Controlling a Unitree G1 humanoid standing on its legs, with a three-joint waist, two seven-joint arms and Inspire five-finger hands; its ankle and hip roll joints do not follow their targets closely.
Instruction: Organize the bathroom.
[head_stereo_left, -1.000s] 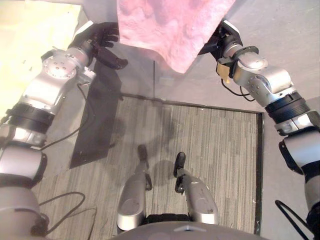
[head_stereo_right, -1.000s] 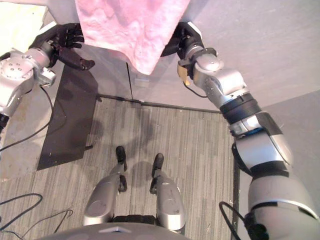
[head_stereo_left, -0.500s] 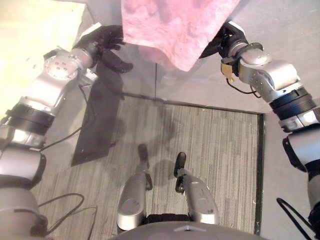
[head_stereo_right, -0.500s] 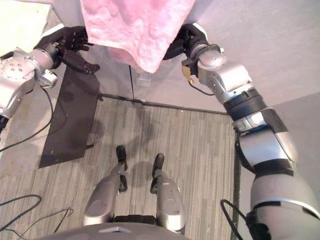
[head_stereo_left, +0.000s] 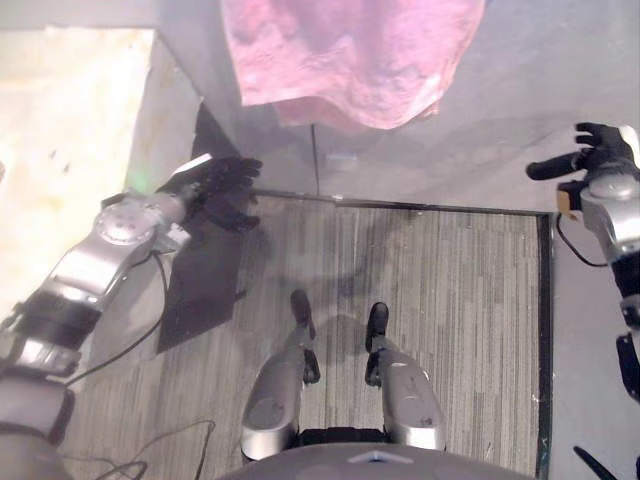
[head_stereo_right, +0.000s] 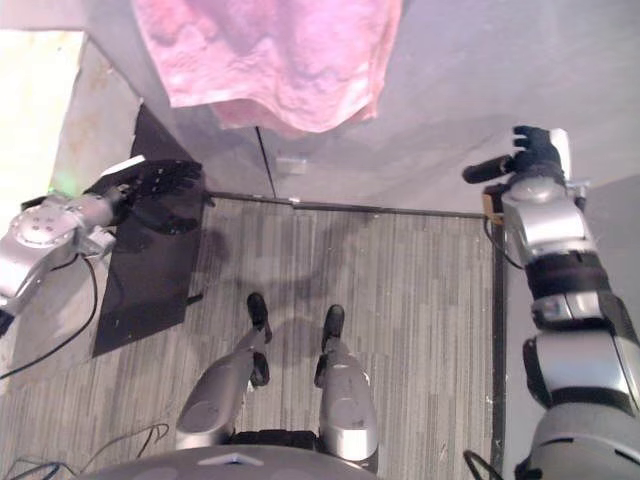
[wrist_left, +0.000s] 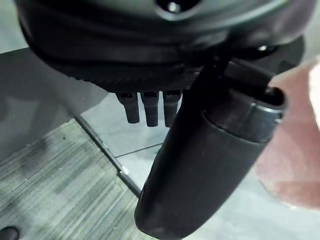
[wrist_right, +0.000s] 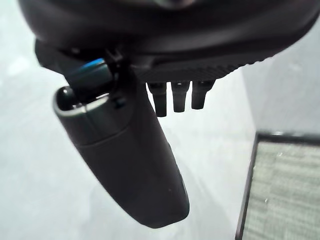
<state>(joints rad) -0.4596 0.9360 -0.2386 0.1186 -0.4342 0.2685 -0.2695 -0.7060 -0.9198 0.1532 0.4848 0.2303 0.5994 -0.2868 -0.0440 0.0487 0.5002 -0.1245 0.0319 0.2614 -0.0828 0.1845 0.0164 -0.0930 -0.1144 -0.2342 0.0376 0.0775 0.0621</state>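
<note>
In front hangs the pink towel (head_stereo_left: 350, 55); left hand (head_stereo_left: 222, 185) and right hand (head_stereo_left: 590, 155) (fingers relaxed) flank it, well apart.

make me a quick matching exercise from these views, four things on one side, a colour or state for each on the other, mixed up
Things:
1. towel
2. left hand
3. right hand
4. floor mat

Colour or state:
A. grey, striped, with a dark border
B. pink, hanging against the wall, held by neither hand
C. open and empty, beside the dark panel
D. open and empty, out by the grey wall, apart from the pink cloth

Pairs: 1-B, 2-C, 3-D, 4-A
</note>
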